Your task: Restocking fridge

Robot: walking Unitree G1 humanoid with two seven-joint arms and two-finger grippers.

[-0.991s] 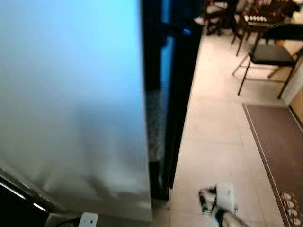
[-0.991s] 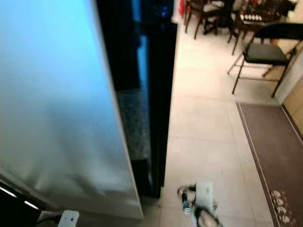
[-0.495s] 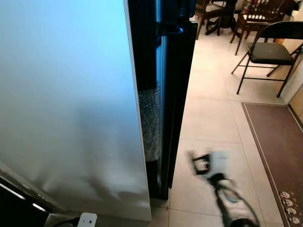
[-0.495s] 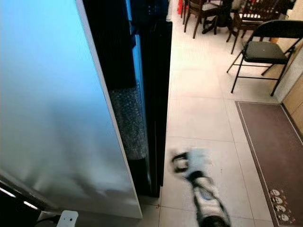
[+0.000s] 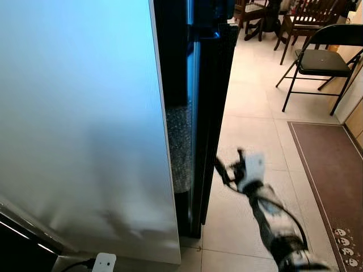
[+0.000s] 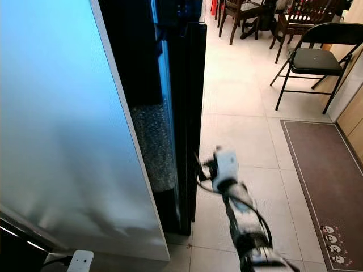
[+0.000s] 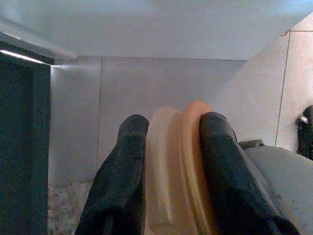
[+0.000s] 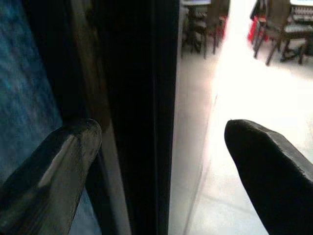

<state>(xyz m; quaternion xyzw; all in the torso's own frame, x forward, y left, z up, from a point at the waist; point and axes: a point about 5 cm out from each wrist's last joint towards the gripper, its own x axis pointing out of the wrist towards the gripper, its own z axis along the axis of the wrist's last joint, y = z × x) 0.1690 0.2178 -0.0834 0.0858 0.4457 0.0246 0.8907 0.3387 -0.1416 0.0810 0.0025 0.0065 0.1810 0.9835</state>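
Fridge [image 5: 85, 113] at left, its dark door edge [image 6: 190, 113] close before right gripper [image 8: 161, 161], fingers spread wide, empty. Left gripper [image 7: 171, 166] clamped on pale orange-rimmed item [image 7: 173, 161].

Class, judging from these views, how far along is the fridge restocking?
Early stage. Done: the left gripper is shut on a pale orange-rimmed item for stocking. In hand: the right gripper, fingers open, is at the edge of the dark fridge door. Left: swinging the door wide and placing the item inside.
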